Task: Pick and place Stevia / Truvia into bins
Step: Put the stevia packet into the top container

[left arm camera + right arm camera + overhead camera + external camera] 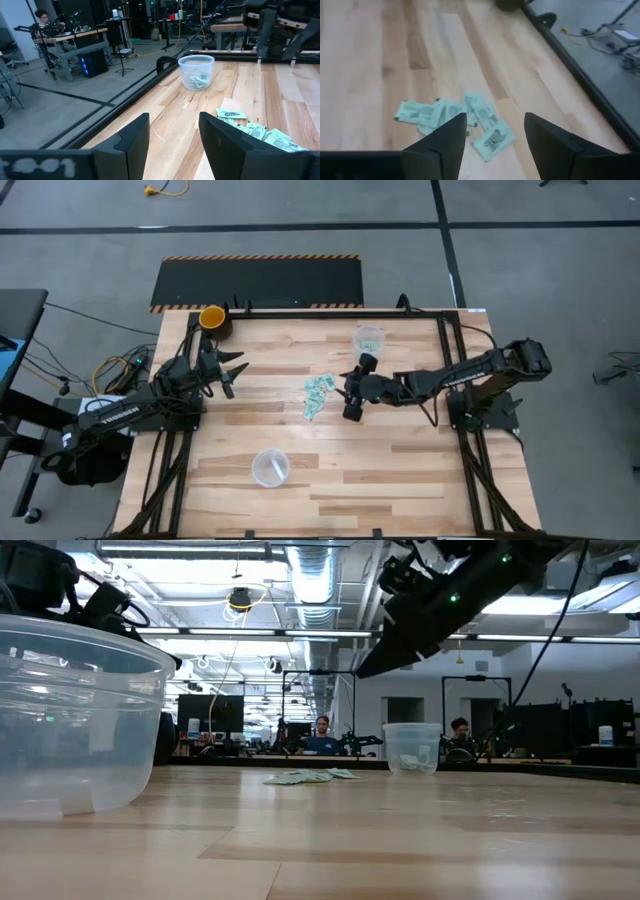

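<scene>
My right gripper (pixel 492 137) is over mid-table w/ both dark fingers spread apart, nothing between them. It's hanging just beside the loose pile of small pale mint-green and white paper packets (pixel 318 394), looking down on it. The far clear round plastic cup (pixel 196 71) near the back rail already has a few packets inside, so that bin's started. The near clear plastic cup (pixel 270 466), front of table, looks to have a white packet in it from above, tho I can't be sure thru the glare. Left gripper (pixel 172 135) waits at the left side, fingers apart, also holding nothing. So I'd call it early-to-mid: most packets are on the light wooden table (pixel 400 470), approx a small heap left to move.
</scene>
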`<move>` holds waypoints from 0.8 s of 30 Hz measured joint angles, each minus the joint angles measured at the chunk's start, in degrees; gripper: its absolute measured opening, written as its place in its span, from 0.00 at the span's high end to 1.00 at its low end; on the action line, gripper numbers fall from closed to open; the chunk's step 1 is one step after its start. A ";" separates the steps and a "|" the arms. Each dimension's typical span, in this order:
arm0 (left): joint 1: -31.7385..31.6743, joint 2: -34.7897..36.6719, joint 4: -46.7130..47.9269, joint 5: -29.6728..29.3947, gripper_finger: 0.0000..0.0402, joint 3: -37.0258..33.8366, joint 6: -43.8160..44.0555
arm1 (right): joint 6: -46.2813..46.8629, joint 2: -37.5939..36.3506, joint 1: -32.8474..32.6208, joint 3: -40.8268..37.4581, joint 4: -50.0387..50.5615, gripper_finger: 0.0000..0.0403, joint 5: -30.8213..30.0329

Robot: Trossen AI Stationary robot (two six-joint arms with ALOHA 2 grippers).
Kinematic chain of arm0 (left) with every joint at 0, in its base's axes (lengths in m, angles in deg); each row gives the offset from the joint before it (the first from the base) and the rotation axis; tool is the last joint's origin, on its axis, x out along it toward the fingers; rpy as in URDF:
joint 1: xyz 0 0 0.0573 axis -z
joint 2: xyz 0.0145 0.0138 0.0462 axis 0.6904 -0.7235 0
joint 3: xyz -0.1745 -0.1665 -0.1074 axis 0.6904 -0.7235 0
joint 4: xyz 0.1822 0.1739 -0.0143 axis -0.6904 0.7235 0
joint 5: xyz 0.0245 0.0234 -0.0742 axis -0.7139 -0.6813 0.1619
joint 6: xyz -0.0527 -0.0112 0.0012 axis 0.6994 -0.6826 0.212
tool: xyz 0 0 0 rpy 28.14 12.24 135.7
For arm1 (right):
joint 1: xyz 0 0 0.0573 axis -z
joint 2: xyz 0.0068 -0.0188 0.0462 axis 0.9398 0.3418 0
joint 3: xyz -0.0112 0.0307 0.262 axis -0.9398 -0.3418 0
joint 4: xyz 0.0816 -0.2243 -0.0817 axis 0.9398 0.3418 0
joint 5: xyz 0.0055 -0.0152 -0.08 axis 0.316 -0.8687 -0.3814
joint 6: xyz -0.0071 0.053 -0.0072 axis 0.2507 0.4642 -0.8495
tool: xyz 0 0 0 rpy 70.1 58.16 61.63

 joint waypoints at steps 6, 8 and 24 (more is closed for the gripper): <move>0.00 0.00 0.00 0.01 0.59 0.01 0.00 | 0.22 2.91 3.23 -0.05 0.84 0.56 5.99; 0.00 0.00 -0.01 -0.01 0.59 0.00 0.00 | 0.85 5.48 4.74 0.07 -0.99 0.57 7.78; 0.00 0.02 0.01 -0.01 0.59 0.01 0.00 | 2.30 22.54 10.23 2.63 -8.00 0.59 18.94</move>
